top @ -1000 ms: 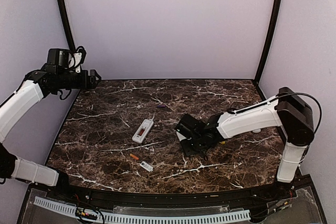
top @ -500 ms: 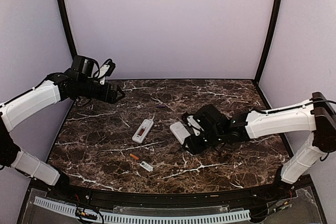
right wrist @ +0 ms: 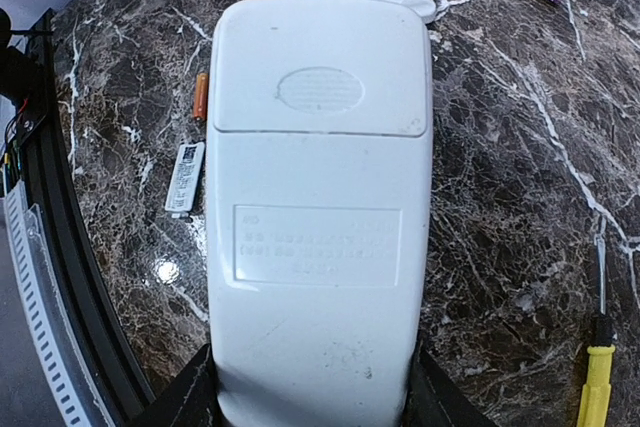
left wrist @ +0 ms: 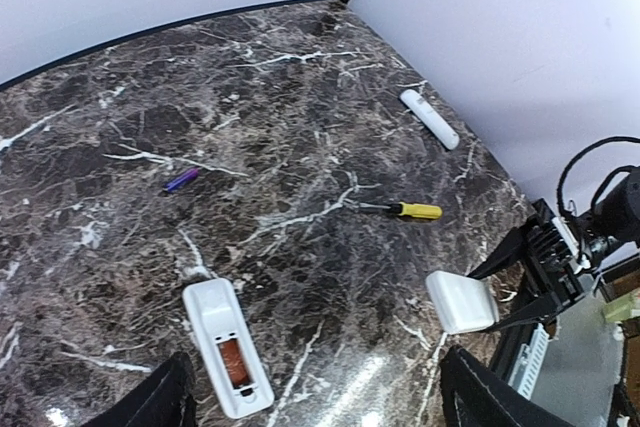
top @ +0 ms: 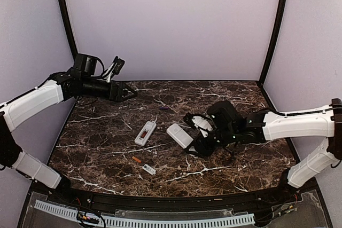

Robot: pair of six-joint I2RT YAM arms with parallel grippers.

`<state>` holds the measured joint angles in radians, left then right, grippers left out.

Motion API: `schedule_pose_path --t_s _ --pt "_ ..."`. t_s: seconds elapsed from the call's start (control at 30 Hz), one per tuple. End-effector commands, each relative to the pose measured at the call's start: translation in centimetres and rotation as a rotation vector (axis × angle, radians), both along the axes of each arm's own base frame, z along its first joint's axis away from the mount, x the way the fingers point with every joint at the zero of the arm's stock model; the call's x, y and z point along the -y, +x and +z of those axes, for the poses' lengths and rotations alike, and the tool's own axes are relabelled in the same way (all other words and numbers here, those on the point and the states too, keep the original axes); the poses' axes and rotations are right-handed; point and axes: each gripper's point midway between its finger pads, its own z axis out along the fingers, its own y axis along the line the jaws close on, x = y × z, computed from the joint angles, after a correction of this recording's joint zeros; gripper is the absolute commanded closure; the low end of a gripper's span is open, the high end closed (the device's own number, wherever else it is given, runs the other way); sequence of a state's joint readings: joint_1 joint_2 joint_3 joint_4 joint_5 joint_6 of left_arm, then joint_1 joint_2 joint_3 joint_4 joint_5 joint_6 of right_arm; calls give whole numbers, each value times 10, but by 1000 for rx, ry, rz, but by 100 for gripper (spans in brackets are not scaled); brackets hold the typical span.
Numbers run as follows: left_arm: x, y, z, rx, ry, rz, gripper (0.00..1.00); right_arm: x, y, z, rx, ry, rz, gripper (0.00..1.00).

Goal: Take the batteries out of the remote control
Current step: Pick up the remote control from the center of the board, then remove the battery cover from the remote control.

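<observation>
My right gripper (top: 200, 141) is shut on a large white remote (top: 179, 135), held back side up with its battery cover closed (right wrist: 320, 207). A small white remote (top: 145, 132) lies to its left, its compartment open with an orange battery (left wrist: 232, 364) inside. A loose orange battery (top: 137, 159) lies nearer the front, and it also shows in the right wrist view (right wrist: 200, 95). My left gripper (top: 125, 93) is open and empty, high over the table's back left; its fingertips (left wrist: 165, 402) frame the small remote (left wrist: 226, 347).
A small white cover (top: 149, 170) lies beside the loose battery. A yellow-handled screwdriver (left wrist: 404, 210) and another slim white remote (left wrist: 430, 118) lie on the right. A purple cylinder (left wrist: 182, 179) lies toward the back. The dark marble table (top: 107, 132) is walled on three sides.
My right gripper has lifted the large remote off the table. My left arm has swung in from the left wall and out over the table's back left.
</observation>
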<state>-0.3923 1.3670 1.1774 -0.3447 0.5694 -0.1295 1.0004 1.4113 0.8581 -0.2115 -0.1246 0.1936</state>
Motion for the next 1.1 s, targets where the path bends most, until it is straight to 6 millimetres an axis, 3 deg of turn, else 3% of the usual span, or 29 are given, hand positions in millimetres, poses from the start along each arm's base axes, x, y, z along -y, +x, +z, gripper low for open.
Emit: schedule_pose_path --t_s 0.0,0.4,0.73,1.07 --pt "27 -18 8 -94 -124 -124 17 -16 4 23 36 43 60 100" --pt "71 -57 -32 -266 -90 -280 16 -40 19 27 48 24 84 100" --pt "84 -51 -67 -434 -88 -262 16 -46 23 30 65 9 95 100" --pt "90 -53 -72 -499 -129 -271 19 -56 26 31 98 -20 83 100"
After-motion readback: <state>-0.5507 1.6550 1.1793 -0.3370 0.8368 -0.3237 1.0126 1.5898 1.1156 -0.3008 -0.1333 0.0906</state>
